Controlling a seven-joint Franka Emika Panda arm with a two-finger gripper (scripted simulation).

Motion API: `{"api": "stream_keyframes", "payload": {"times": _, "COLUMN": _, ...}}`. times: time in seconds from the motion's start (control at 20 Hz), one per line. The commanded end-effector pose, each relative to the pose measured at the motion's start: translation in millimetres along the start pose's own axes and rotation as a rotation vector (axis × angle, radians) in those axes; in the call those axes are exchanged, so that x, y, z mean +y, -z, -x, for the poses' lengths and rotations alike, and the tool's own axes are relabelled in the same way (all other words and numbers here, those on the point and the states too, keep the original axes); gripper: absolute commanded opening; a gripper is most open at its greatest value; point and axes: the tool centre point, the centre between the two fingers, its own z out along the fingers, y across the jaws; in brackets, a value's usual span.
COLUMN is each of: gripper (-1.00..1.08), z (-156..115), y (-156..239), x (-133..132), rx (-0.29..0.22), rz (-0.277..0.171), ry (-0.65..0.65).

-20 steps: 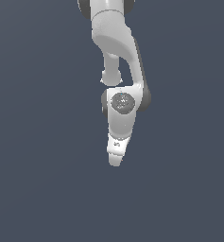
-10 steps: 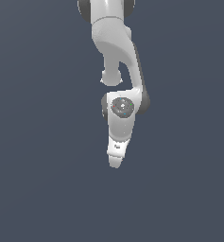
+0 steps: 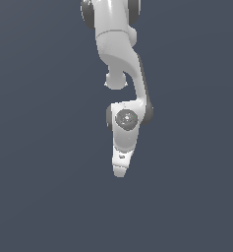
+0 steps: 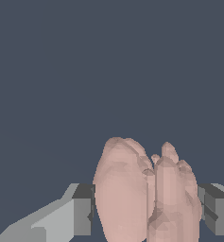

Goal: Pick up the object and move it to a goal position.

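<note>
1. I'm watching the white arm hanging straight down over the grey floor.
2. Its gripper is sitting with both fingers open on either side of the lump.
3. The pinkish lump is sitting between those fingers, not yet held.

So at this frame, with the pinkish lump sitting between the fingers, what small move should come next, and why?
Probably close the gripper on the object. In the wrist view the pinkish lump fills the space between the two fingers, which flank it on either side, though whether the pads already touch it cannot be told. The exterior view hides the object behind the arm, so a lift seems premature before a firm squeeze.
</note>
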Motion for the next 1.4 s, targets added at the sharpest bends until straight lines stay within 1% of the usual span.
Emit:
{"api": "stream_keyframes", "payload": {"times": 0.0, "gripper": -1.0, "z": 0, "y": 0, "x": 1, "rx": 0.0, "rz": 0.001, "ry": 0.0}}
{"api": "stream_keyframes", "payload": {"times": 0.5, "gripper": -1.0, "z": 0, "y": 0, "x": 1, "rx": 0.0, "rz": 0.001, "ry": 0.0}}
{"api": "stream_keyframes", "payload": {"times": 0.75, "gripper": -1.0, "z": -3, "y": 11, "x": 0, "rx": 0.0, "rz": 0.001, "ry": 0.0}}
{"api": "stream_keyframes", "payload": {"times": 1.05, "gripper": -1.0, "z": -12, "y": 46, "x": -4, "rx": 0.0, "rz": 0.002, "ry": 0.0}}
{"api": "stream_keyframes", "payload": {"times": 1.35, "gripper": -1.0, "z": -29, "y": 103, "x": -9, "rx": -0.001, "rz": 0.001, "ry": 0.002}}
